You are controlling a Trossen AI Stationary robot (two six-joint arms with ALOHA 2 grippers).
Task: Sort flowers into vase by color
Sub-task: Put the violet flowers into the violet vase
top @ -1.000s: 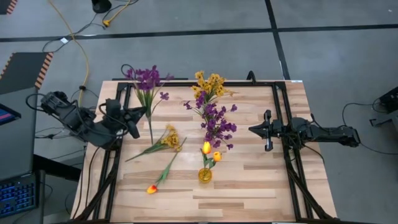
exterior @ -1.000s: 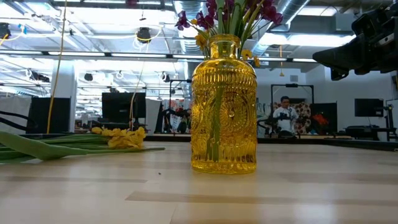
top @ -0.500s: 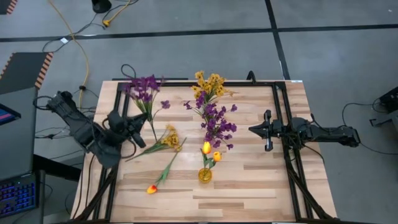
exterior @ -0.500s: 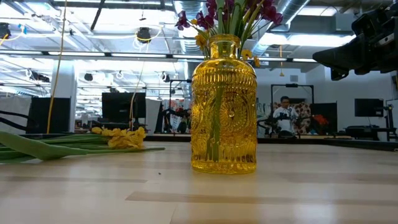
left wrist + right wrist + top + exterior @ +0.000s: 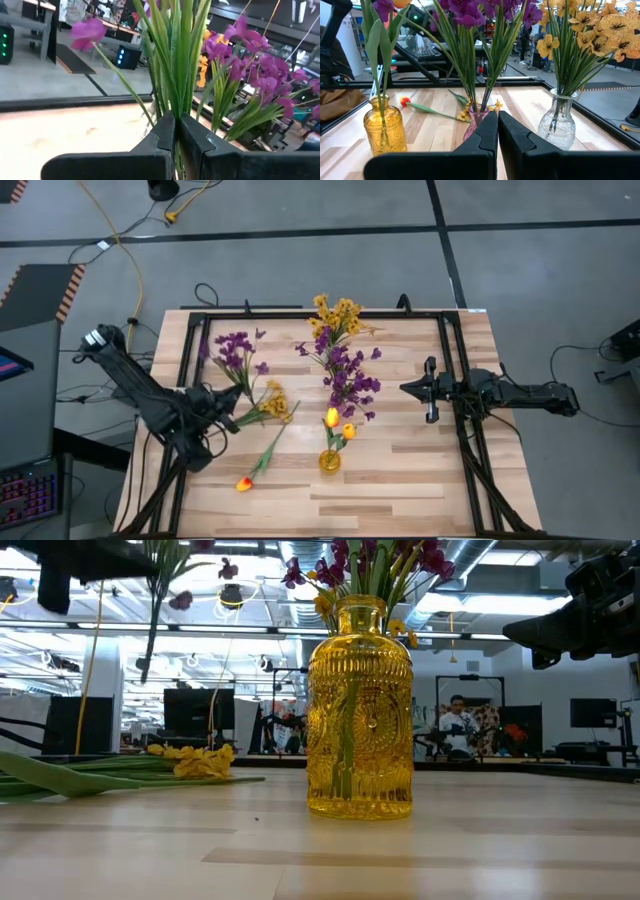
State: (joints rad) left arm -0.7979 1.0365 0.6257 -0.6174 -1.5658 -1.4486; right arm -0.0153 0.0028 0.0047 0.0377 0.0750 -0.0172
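Left fingers [image 5: 165, 135]: pressed together on the green stems of a purple flower bunch [image 5: 236, 352], the stems rising straight out from between the tips
Left gripper [image 5: 222, 412]: over the table's left side, carrying the bunch clear of the wood; the blossoms point away from it toward the far edge
Just beside the left fingers: yellow clustered flower [image 5: 270, 404] lying flat on the table [image 5: 400, 480]
Nearer edge from them: loose tulip [image 5: 245, 482] lying flat
Right fingers [image 5: 487, 132]: pressed together, pinching nothing
Right gripper [image 5: 432, 390]: waits at the table's right side
Ahead of the right fingers: pink vase [image 5: 476, 122] of purple blossoms, amber vase [image 5: 382, 131] with tulips to one side, clear vase [image 5: 560, 125] of yellow blooms to the other
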